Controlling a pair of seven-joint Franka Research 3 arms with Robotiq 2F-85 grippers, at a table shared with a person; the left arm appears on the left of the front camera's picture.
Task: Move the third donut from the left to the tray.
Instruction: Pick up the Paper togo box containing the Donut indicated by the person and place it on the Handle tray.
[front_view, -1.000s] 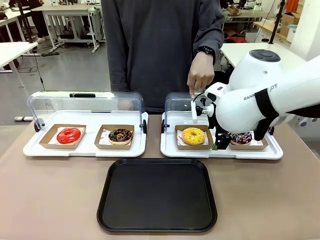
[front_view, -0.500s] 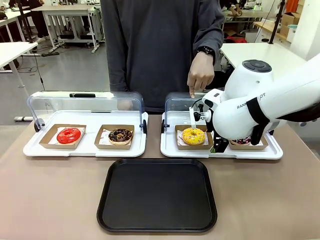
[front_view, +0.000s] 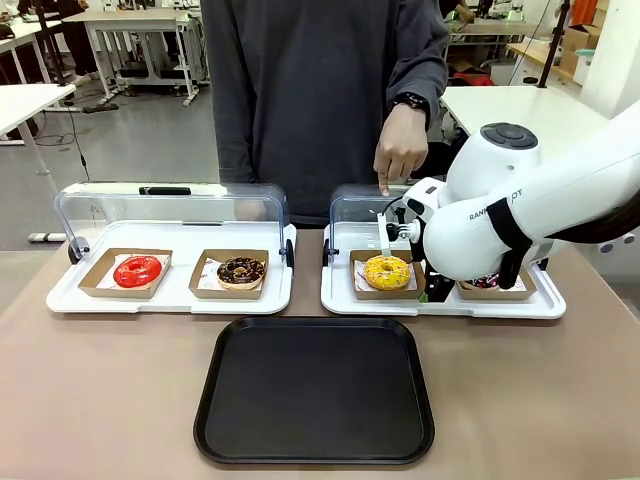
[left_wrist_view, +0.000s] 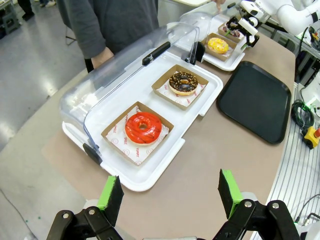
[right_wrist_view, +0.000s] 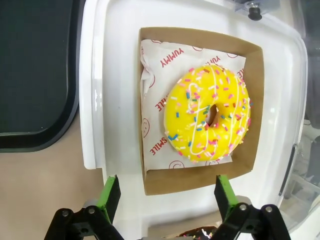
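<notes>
Ringing the third donut (right_wrist_view: 207, 114): cardboard holder (right_wrist_view: 200, 177)

Glossy icing on the third donut (right_wrist_view: 190, 117), brown cardboard holder (right_wrist_view: 200, 181), seemingly matt plastic tray (front_view: 314, 390)

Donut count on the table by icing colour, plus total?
Red-glazed donut: 1
Chocolate-glazed donuts: 2
Yellow-iced donut: 1
Total: 4
</notes>
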